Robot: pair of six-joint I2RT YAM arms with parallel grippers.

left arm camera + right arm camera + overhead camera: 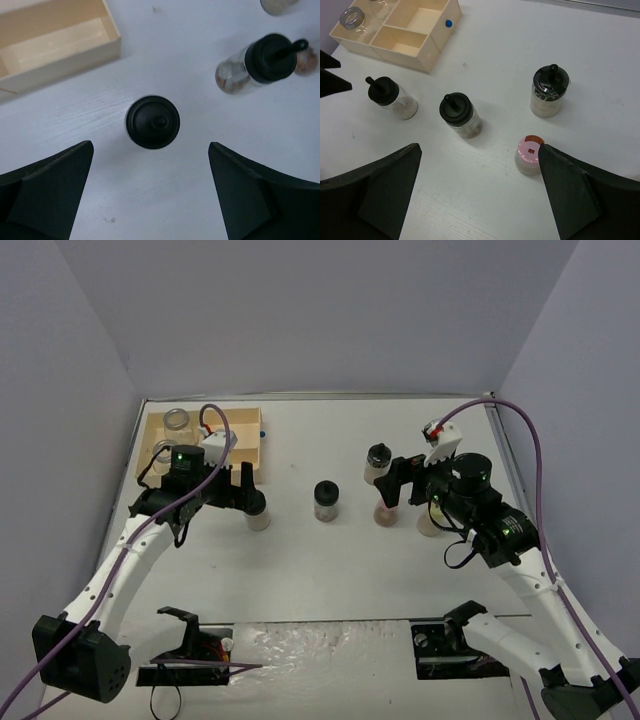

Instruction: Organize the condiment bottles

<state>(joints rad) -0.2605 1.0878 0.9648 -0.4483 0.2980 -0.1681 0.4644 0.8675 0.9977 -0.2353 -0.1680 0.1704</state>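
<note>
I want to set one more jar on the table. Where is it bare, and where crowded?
Bare: the table strip between the middle black-capped jar and the near edge, and the far stretch right of the wooden tray. Crowded: around the pink-capped jar, by the right arm.

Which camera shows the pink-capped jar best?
Right wrist: the pink-capped jar sits close, cap and glass clear. Top external shows it small and partly covered; left wrist shows at most a blurred sliver.

In my left wrist view the top edge cuts a clear glass jar [276, 5] to a sliver — cap unseen. From above, my right arm [490, 520] covers most of another pale jar [429, 526].
</note>
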